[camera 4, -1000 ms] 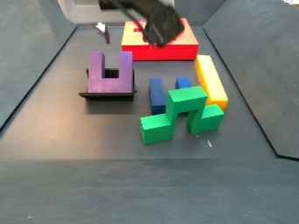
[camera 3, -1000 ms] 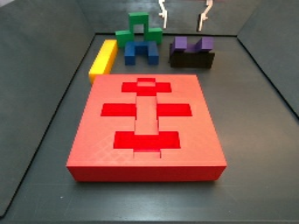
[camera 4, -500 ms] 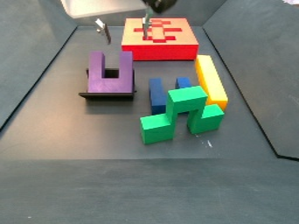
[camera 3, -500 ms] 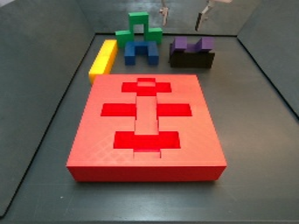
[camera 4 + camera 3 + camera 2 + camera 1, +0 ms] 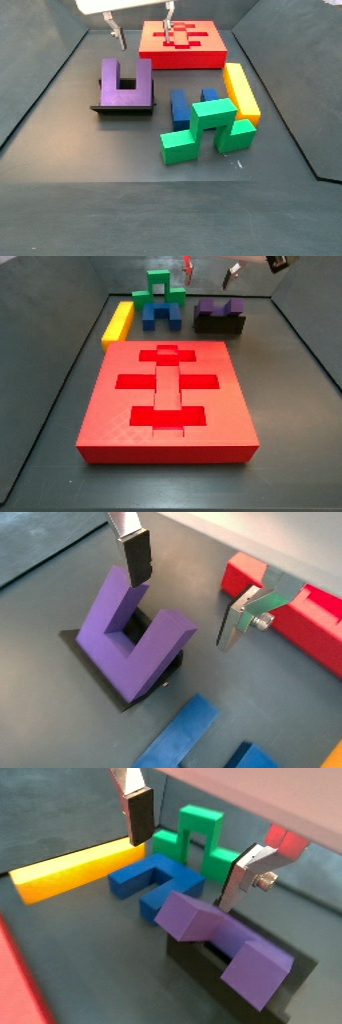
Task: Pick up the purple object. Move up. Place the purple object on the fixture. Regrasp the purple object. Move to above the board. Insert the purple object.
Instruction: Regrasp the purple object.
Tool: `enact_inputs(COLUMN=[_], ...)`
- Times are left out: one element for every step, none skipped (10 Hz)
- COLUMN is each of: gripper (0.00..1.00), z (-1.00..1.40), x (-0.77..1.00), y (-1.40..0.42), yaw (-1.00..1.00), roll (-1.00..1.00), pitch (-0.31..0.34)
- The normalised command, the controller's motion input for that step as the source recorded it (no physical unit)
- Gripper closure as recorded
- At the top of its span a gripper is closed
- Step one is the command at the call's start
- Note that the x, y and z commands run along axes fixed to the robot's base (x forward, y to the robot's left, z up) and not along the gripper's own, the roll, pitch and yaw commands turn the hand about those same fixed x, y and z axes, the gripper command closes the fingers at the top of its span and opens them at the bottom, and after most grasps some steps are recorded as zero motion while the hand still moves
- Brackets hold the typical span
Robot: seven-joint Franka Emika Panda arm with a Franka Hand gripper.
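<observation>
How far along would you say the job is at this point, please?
Done: the purple object already sits on the fixture. In hand: nothing; the tool hangs open and empty above it, fingers clear of the prongs in both wrist views, so the regrasp is not made. Left: regrasp, carry it above the board and insert it; the cutouts look empty.

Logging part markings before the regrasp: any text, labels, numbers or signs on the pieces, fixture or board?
None can be read in any view.
Purple object: plain, no marking.
Fixture: plain black.
Board: only recessed cutouts, no print.
Gripper: open above the purple object, fingers unmarked.
</observation>
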Motion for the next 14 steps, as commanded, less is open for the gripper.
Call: enact_inputs(gripper=[0.0,0.0,0.0,0.0,0.0,0.0,0.0,0.0,0.0,0.0,0.0,0.0,0.0,0.0], z=[0.01,0.01,0.01,0.01,0.01,0.01,0.0,0.02,0.04,-0.26,-0.18,-0.18,-0.29,0.1], x=[0.0,0.01,0.01,0.01,0.01,0.01,0.14,0.0,0.17,0.0,0.0,0.0,0.0,0.0], y=[-0.07,-0.08,-0.07,-0.07,-0.07,-0.09,-0.27,-0.03,-0.04,-0.11,-0.03,-0.03,-0.12,0.0], yaw=[0.05,0.05,0.05,0.05,0.05,0.04,0.0,-0.05,-0.05,-0.12,-0.14,-0.13,-0.11,-0.07], roll=[1.0,1.0,1.0,1.0,1.0,1.0,1.0,0.1,0.18,0.93,1.0,1.0,1.0,0.12], pitch=[0.054,0.054,0.054,0.049,0.049,0.034,0.029,0.0,0.137,0.043,0.0,0.0,0.0,0.0])
